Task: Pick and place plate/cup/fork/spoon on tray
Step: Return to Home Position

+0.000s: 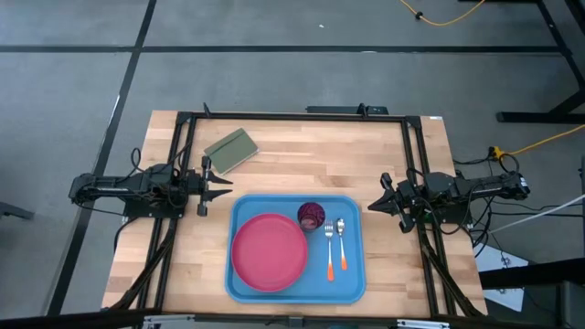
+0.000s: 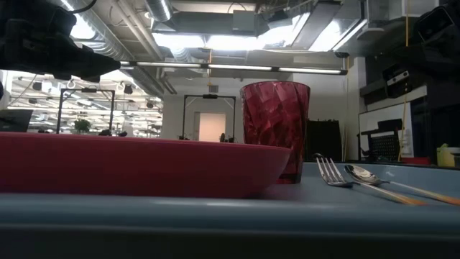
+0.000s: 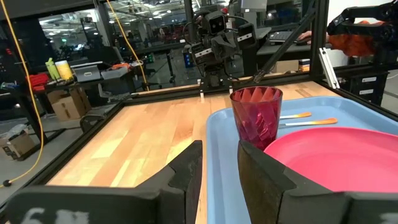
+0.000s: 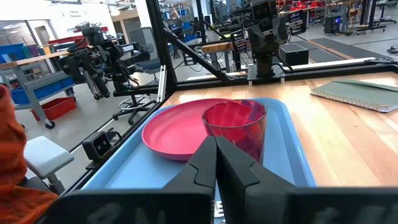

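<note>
The blue tray (image 1: 355,291) lies at the table's near middle. On it rest the pink-red plate (image 1: 269,251) at its left, the dark red cup (image 1: 311,216) standing upright at its far middle, and the orange-handled fork (image 1: 330,251) and silver spoon (image 1: 341,239) side by side at its right. My left gripper (image 1: 219,185) hovers level at the tray's far left corner, open, with nothing between its fingers (image 3: 186,171). My right gripper (image 1: 371,206) hovers level just off the tray's right edge, shut and holding nothing (image 4: 216,152).
An olive-green flat block (image 1: 230,151) lies on the wood at the far left, beyond my left gripper. A black frame (image 1: 292,116) runs around the table's far and side edges. Bare wood lies beyond the tray's far edge and at both of its sides.
</note>
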You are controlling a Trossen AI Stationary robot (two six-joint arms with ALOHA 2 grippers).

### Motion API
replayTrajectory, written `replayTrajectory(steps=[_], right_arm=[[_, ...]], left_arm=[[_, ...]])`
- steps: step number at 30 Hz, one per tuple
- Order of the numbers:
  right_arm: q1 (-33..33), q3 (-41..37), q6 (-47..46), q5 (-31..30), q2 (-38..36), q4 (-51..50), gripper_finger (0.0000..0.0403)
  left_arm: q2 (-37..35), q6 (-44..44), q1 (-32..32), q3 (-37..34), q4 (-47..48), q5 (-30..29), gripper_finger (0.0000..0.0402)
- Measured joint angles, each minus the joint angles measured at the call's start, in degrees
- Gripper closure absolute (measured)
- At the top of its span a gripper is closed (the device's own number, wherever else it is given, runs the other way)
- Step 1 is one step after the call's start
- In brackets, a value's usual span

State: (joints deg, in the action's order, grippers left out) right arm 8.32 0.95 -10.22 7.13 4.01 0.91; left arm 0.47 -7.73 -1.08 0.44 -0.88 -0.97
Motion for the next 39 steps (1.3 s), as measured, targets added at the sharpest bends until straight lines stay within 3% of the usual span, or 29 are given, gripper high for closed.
replayTrajectory(steps=[39], right_arm=[[0.0,0.0,-0.02,0.0,0.0,0.02,0.0395]], left_arm=[[0.0,0.0,0.0,-0.01,0.0,0.0,0.0307]])
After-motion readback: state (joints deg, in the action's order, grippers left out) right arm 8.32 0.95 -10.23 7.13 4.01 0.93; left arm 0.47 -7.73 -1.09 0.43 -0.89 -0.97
